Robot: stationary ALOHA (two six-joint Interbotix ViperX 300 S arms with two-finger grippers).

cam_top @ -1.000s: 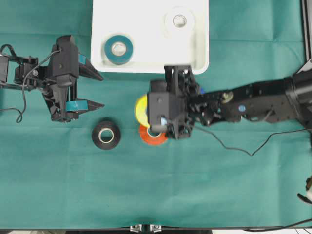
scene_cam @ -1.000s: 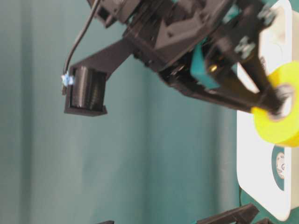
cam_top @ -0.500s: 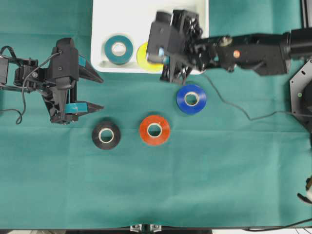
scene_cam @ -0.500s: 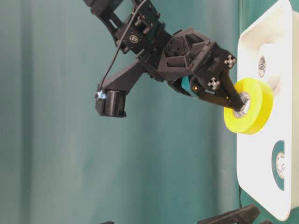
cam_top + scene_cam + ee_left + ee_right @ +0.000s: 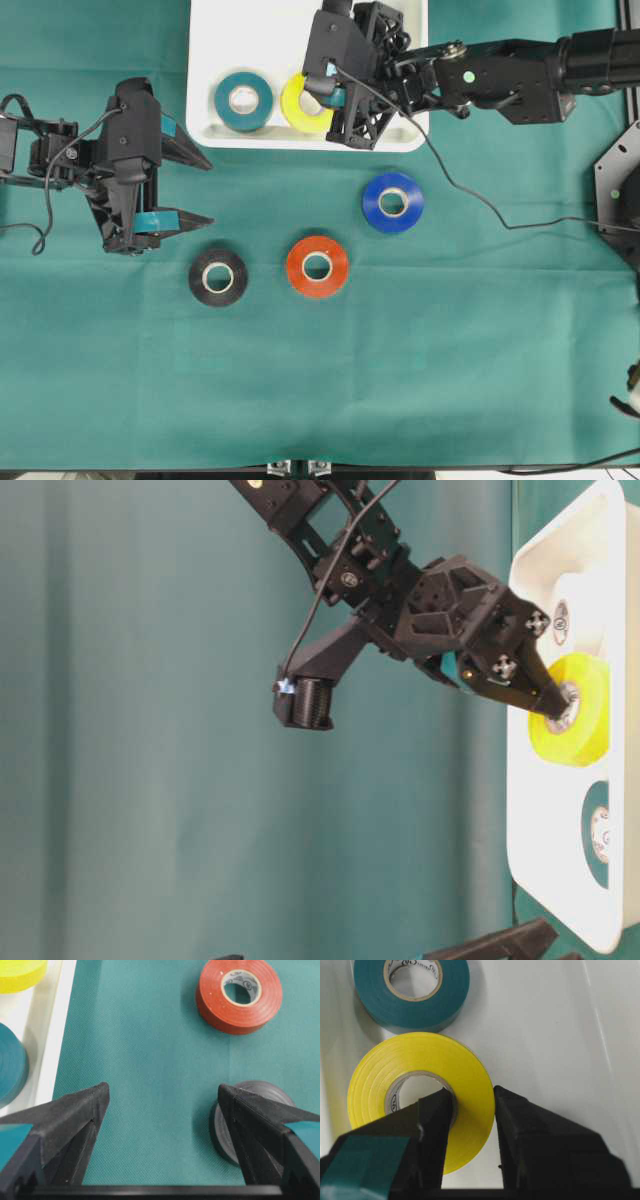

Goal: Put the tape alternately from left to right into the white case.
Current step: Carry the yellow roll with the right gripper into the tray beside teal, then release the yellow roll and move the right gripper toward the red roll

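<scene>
The white case lies at the table's far edge. A teal tape lies flat in its left part. Just right of it is the yellow tape, low over the case floor, with my right gripper shut on its wall, one finger in the core and one outside. A white tape sits farther back in the case, hidden overhead by the arm. On the cloth lie the blue, red-orange and black tapes. My left gripper stands open and empty, left of the black roll.
Green cloth covers the whole table. The right arm stretches across the case's right half and rim. In the left wrist view the black roll sits partly behind the right finger, and the case rim runs along the left.
My right gripper has carried the yellow tape from the cloth beside the red-orange roll up into the case, next to the teal roll. The left arm has stayed still.
</scene>
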